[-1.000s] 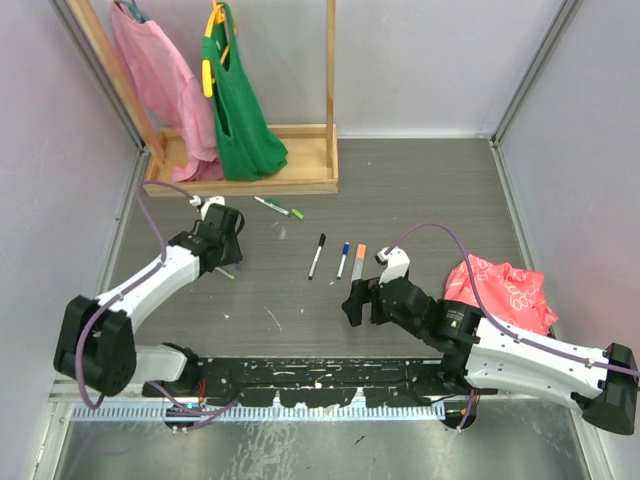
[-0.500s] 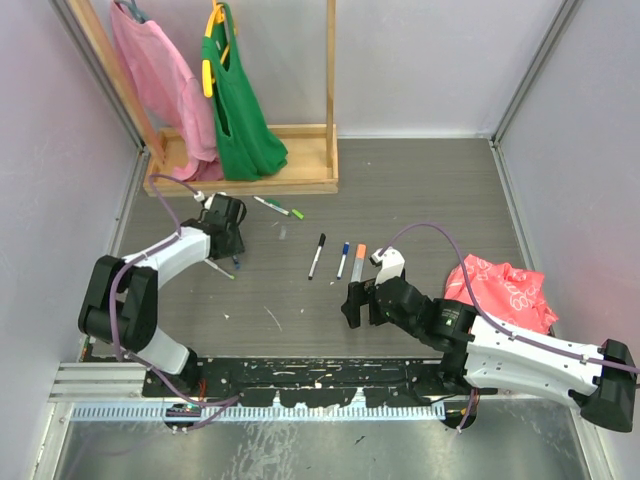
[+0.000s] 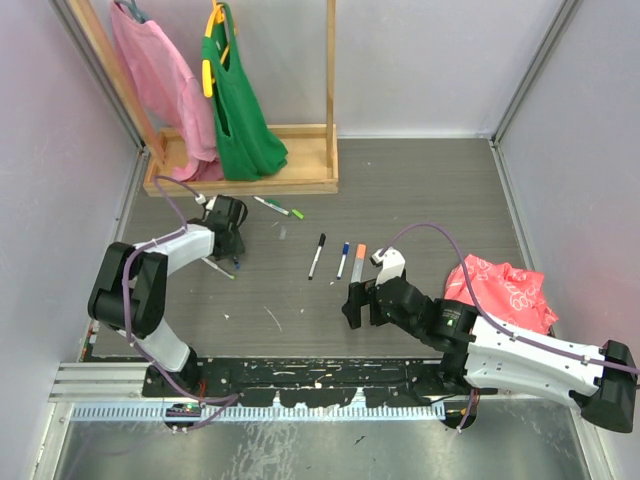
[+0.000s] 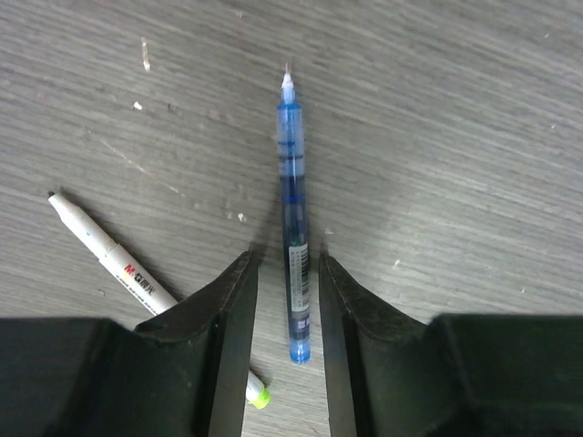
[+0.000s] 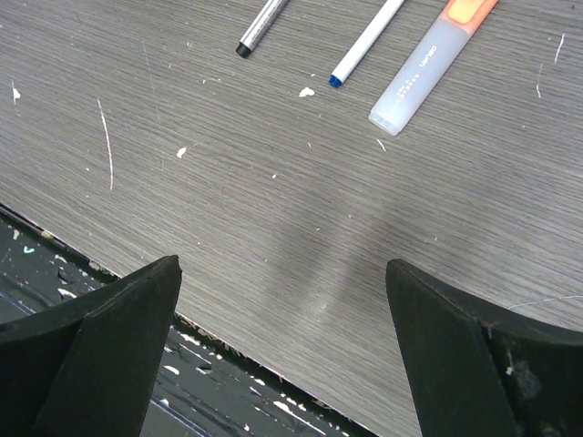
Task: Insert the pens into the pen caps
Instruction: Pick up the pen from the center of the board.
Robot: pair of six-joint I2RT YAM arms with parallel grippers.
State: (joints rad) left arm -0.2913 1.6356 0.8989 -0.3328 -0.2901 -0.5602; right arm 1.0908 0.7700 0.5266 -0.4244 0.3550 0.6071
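Blue pen point(image 4: 293, 228) flat on the worktop point(image 4: 455, 137) between the left gripper's point(image 4: 287, 261) part-open jaws, pickup step in hand, squeezing squarely on the barrel likely next, right gripper point(image 5: 282, 266) gaping empty.

The top view looks down from behind the arms point(image 3: 500, 345); each wrist view peers closely past its fingers point(image 4: 232, 319) at the table point(image 3: 430, 190), showing different pens point(image 5: 435, 62).
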